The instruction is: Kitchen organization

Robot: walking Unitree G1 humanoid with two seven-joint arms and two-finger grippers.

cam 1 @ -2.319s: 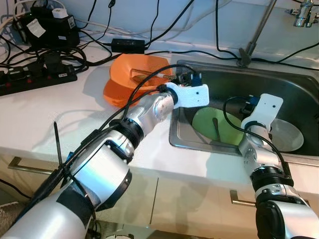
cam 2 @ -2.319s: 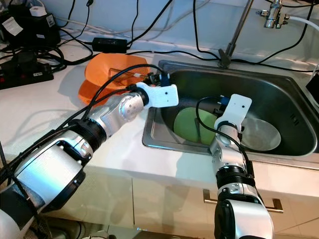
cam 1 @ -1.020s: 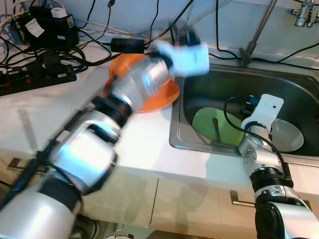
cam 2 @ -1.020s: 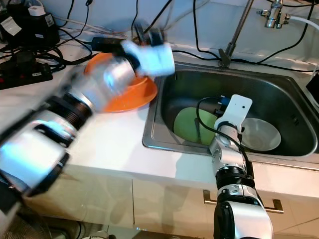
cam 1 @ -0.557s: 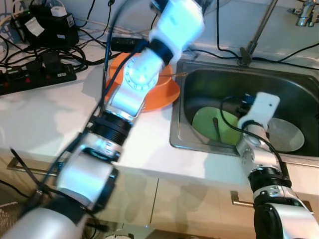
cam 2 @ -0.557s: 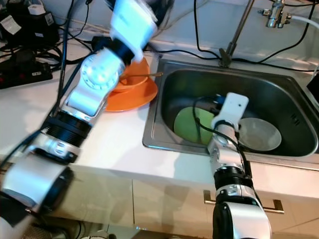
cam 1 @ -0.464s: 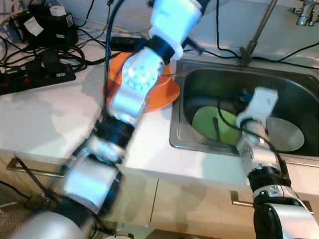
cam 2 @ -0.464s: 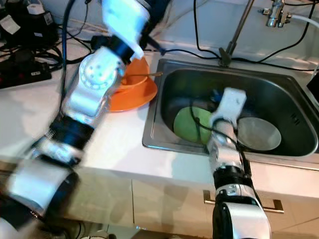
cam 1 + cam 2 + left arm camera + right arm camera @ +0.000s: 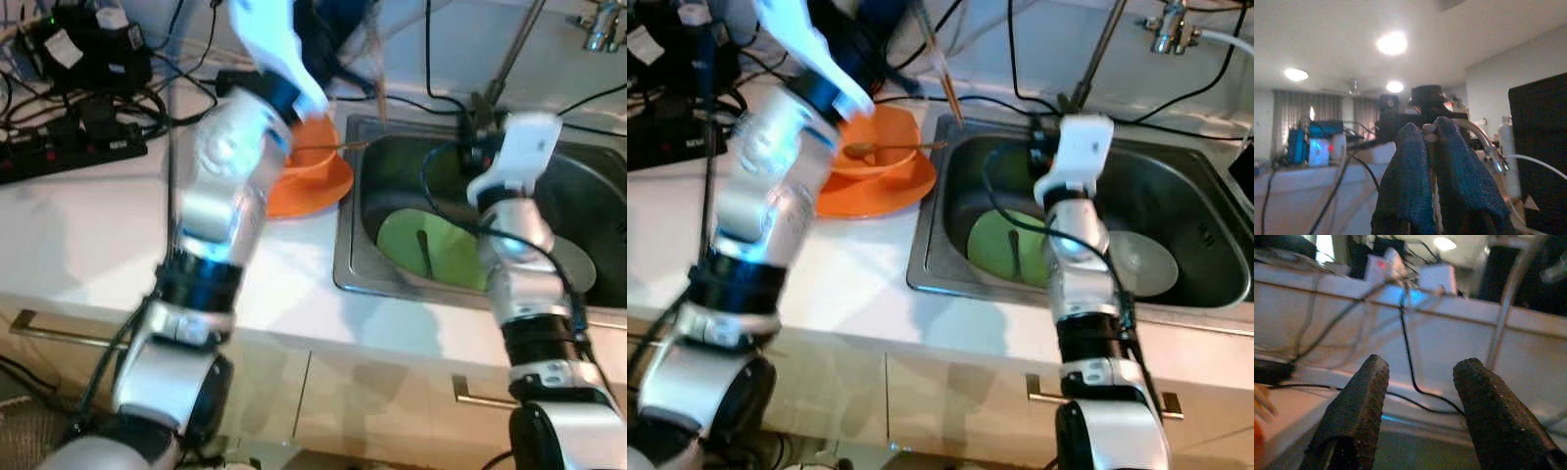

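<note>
White desk (image 9: 78, 225) runs along the left, cluttered with black cables and a power strip (image 9: 73, 147) at the back. Steel sink (image 9: 1215, 225) sunk into it on the right, tap stem (image 9: 1097, 54) rising behind. Left arm raised high over the desk's back edge, blurred; left hand (image 9: 1429, 132) has its fingers pressed together on a thin pale stick, chopstick-like (image 9: 940, 64), slanting down toward the sink's back-left corner. Right arm reaches up over the sink; right hand (image 9: 1420, 382) spread, nothing between the fingers, pointing at the back wall and cables. Orange plate (image 9: 892, 191) on the desk just beside the sink, orange bowl (image 9: 877, 137) stacked on it, a spoon (image 9: 887, 149) lying across the bowl. In the sink: green plate (image 9: 994, 245) with a utensil (image 9: 1014, 250) on it, pale bowl (image 9: 1151, 259) next to it.
</note>
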